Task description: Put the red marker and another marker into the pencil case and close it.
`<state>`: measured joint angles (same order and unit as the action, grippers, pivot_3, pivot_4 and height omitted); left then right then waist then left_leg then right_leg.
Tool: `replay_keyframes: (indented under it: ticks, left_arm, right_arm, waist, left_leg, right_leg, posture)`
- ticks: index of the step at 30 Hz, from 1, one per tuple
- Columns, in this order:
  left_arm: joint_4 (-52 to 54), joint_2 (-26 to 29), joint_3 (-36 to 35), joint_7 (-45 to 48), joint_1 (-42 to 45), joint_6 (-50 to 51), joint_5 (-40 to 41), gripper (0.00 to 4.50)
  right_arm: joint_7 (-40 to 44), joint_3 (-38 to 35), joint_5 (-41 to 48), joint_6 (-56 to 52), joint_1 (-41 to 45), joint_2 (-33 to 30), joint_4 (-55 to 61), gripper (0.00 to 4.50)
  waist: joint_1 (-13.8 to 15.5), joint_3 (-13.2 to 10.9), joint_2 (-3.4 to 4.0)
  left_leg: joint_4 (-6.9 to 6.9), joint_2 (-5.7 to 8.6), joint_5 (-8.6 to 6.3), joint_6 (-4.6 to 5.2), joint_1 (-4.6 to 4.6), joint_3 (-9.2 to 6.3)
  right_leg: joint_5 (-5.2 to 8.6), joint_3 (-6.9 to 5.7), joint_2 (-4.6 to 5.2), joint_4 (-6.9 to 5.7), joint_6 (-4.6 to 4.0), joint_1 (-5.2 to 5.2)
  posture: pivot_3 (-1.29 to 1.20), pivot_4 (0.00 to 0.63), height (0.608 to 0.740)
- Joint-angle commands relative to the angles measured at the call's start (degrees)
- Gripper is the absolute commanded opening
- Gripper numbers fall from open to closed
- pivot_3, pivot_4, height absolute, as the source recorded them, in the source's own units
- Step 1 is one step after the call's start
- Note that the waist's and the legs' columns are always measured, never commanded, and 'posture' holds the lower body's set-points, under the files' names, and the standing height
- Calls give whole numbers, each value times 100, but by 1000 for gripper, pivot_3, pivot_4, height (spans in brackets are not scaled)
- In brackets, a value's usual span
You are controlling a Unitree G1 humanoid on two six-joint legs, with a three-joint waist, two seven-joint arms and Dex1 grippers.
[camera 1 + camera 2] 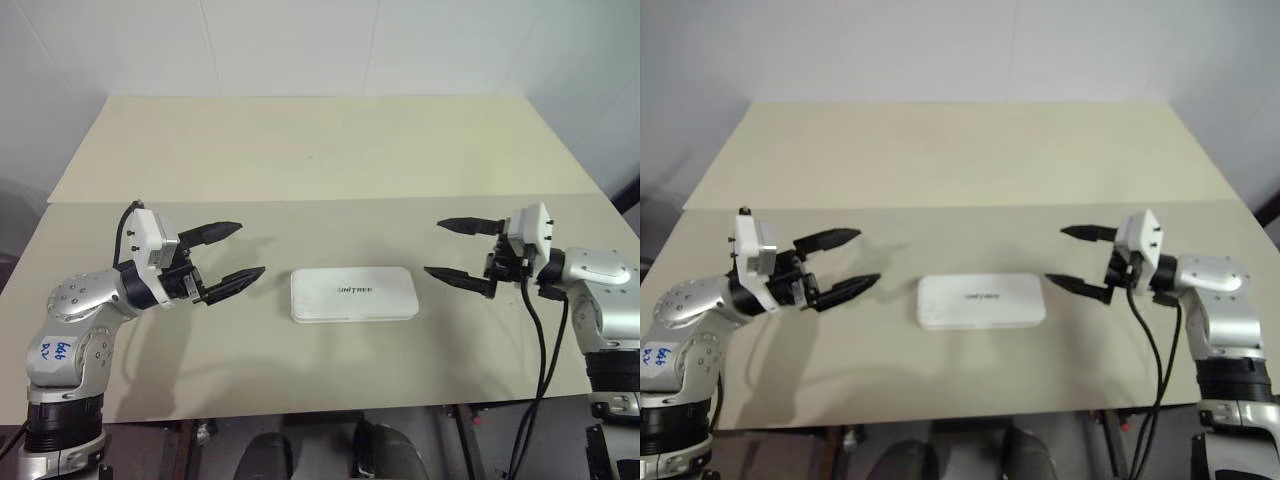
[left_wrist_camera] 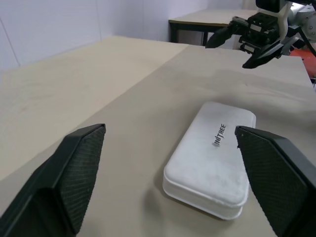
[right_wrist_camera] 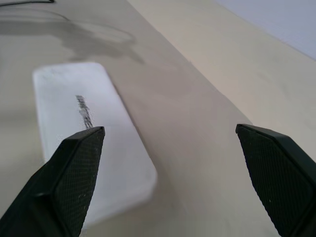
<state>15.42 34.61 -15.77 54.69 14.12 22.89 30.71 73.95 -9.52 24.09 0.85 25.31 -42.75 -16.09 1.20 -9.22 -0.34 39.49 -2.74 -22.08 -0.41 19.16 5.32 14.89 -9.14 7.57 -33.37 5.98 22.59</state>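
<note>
A: Where does the white hard-plastic pencil case (image 1: 353, 294) with rounded corners lie?

B: It lies flat on the pale beige counter (image 1: 320, 160), near the front edge and about midway between the two arms. Its lid is shut, and the small dark logo on top faces up.

A: And the left gripper (image 1: 228, 256)?

B: It hovers to the left of the case, just apart from its left end and above the counter. Its two black fingers (image 2: 74, 173) are spread wide with nothing between them, and they point roughly level toward the case. In the left wrist view the case sits between the fingertips, further along the counter.

A: The right gripper (image 1: 452, 252)?

B: It hangs on the right side of the case, a little apart from its right end. Its black fingers (image 3: 74, 168) are also spread wide and empty, and they point left toward the case. One finger sits higher and farther, the other lower and nearer.

A: Does either one touch the case?

B: No, both are clear of it. The far half of the counter, beyond a seam, is bare.
</note>
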Motion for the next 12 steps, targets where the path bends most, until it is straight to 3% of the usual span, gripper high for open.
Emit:
replay_keyframes:
  ticks: [1, 12]
  left_arm:
    - [107, 56, 116, 61, 78, -266, 5, 4460]
    - [21, 124, 248, -78, -129, -424, -118, 4460]
  right_arm:
    - [50, -355, -18, 304, -33, -315, -283, 4500]
    - [-96, -289, 5, 292, -81, -217, -141, 4500]
  waist:
    - [-5, -1, 1]
    - [-11, -1, 2]
  left_leg:
    - [-2, 0, 0, 0, -1, 0]
    - [-6, -2, 0, 0, -4, 5]
  right_leg:
    - [0, 0, 0, 0, 0, 1]
    - [0, 2, -2, 4, 0, 3]
  posture:
    - [0, 150, 740]
    - [0, 150, 740]
